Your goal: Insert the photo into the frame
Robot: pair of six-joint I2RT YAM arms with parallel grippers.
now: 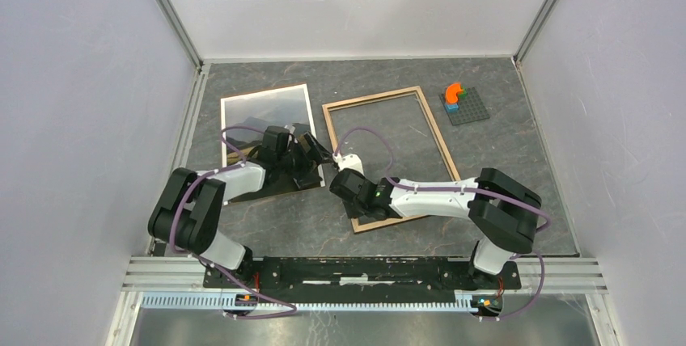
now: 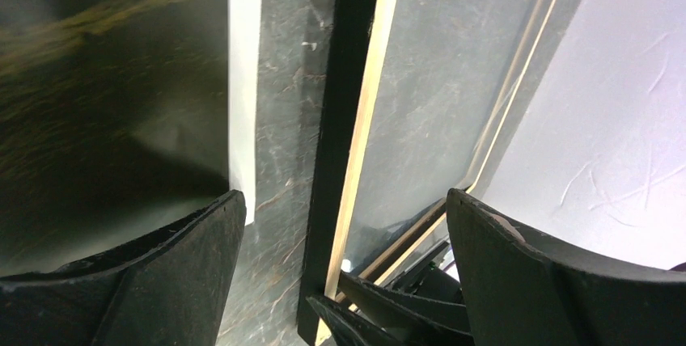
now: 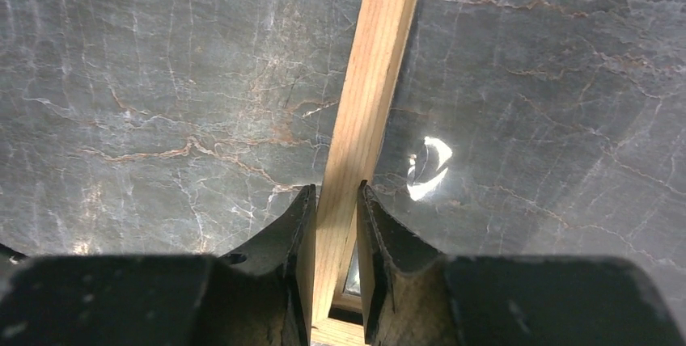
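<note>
Gripping point: the right gripper (image 3: 334, 192) has its fingers pressed onto the left rail of the frame (image 3: 380, 63), one finger on each side of the wood, close to the frame's near-left corner.
Right arm: reaches leftward from its base across the near part of the table (image 1: 501, 160), low over the surface.
Left gripper (image 2: 341, 200): spread wide and holding nothing; in the wrist view a strip of bare table and the frame's left rail show between its fingers.
Left gripper position: at the near-right corner of the photo (image 1: 263, 111), just beside the right gripper's wrist; one finger sits over the print's corner, but whether it touches the paper cannot be told.
Photo: lies flat on the table's left half, landscape side up, its white border (image 2: 243, 79) along the right edge, apart from the frame by a narrow strip of table.
Frame position: lies right of the photo near the table's centre, wood-brown face up, long sides running near to far; its outer edge looks black in the left wrist view. The dark table shows through its opening.
Frame contents: none of the photo lies inside the rim.
Far right: a small grey studded plate (image 1: 465, 107) with an orange piece (image 1: 454, 90) on it, close beside the frame's far-right corner.
</note>
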